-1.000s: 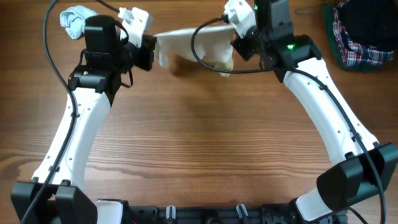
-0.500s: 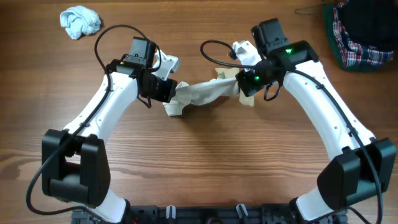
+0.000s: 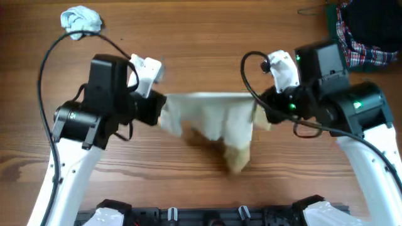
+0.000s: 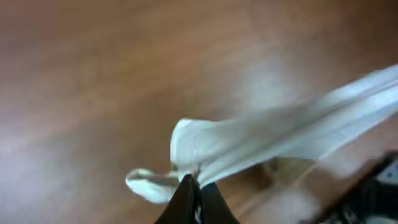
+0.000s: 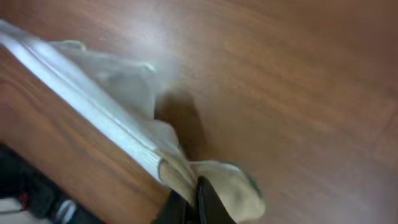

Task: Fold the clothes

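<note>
Two closed hands are holding a soft cream-white fabric garment [image 3: 217, 122] taut over the middle of the wooden tabletop [image 3: 201, 56]: the left hand [image 3: 160, 110] is clamping one top corner, the right hand [image 3: 259, 110] the other. A crumpled light-blue cloth wad [image 3: 80, 19] is lying at the far left corner, and red-green-blue plaid fabric [image 3: 361, 41] at the far right.

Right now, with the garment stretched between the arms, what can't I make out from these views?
- Overhead: where the jaws pinch the garment is hidden under the arms.
- Overhead: the plaid fabric is cut off by the top and right edges.
- Left wrist: motion blur wipes out the garment's surface detail.
- Right wrist: same blur; a dark shape is cut off at the lower-left edge.
</note>
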Controlling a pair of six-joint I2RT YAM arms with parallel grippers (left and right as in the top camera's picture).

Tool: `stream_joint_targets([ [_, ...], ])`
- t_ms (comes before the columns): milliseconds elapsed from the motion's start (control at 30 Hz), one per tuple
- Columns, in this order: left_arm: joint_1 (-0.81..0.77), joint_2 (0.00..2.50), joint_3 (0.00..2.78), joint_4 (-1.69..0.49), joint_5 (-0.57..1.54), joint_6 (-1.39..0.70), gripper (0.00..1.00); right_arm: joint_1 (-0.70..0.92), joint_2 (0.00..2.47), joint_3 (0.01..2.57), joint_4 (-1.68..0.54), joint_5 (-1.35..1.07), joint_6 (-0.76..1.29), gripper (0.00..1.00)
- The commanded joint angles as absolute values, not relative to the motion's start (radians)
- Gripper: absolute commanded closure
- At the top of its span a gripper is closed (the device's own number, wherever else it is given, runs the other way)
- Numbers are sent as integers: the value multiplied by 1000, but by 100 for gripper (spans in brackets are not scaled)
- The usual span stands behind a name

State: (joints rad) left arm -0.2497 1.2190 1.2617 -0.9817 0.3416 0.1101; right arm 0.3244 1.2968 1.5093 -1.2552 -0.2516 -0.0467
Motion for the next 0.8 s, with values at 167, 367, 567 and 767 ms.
stream_joint_targets([
  [167,-231,1249,1261,-1082,129,43,96,306,1341,1514,-1294,-178,29,96],
  [367,-231,1440,1261,-1065,128,36,96,306,1499,1511,-1260,-181,25,96],
  [567,-231,1662,1261,-831,128,36,96,306,1669,1511,-1042,-181,-27,96],
  [767,-231,1803,1261,-530,65,10,96,306,1870,1511,-756,-181,-52,96],
])
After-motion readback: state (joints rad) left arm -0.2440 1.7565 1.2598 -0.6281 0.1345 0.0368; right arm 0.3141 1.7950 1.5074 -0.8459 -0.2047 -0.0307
